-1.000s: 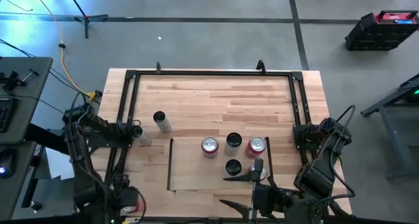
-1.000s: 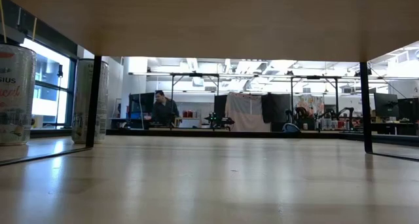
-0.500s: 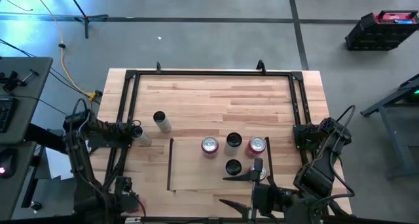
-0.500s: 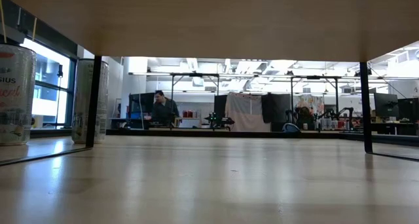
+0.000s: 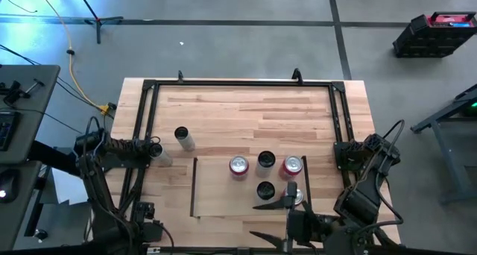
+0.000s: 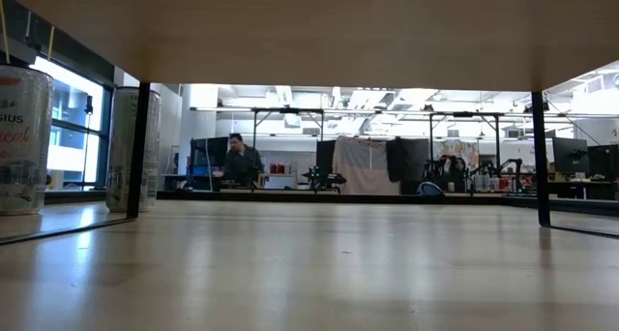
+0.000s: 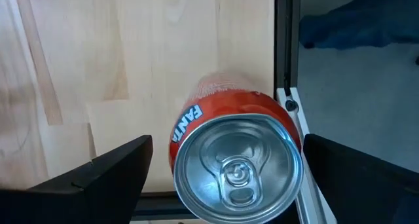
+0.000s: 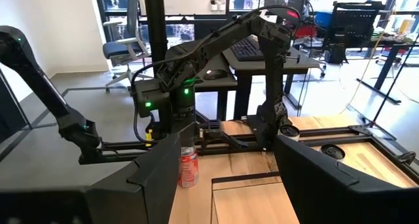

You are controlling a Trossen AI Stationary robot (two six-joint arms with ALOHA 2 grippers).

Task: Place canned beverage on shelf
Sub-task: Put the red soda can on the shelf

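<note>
An orange Fanta can [image 7: 236,165] stands upright on the tabletop at the near left, beside the black frame rail [image 7: 285,47]. It also shows in the right wrist view [image 8: 188,166]. My left gripper [image 7: 227,142] hangs over it, pointing down and open, one finger on either side of the can and apart from it. In the high view the gripper [image 5: 149,221] hides the can. The shelf [image 5: 223,197] is a pale panel with dark side rails, and several cans stand on it. My right gripper [image 5: 261,218] is open and empty at the shelf's near right corner.
On the shelf stand three red cans [image 5: 238,165] [image 5: 292,165] and two dark-topped ones [image 5: 266,161] [image 5: 265,189]. Two pale cans [image 5: 183,138] [image 5: 162,158] stand left of the shelf and show in the low view [image 6: 19,137]. A black tube frame [image 5: 238,83] rims the table.
My left arm has moved down a little. The patch of red that showed beside its gripper in the high view is now covered by the gripper. The cans and the shelf have stayed in place.
</note>
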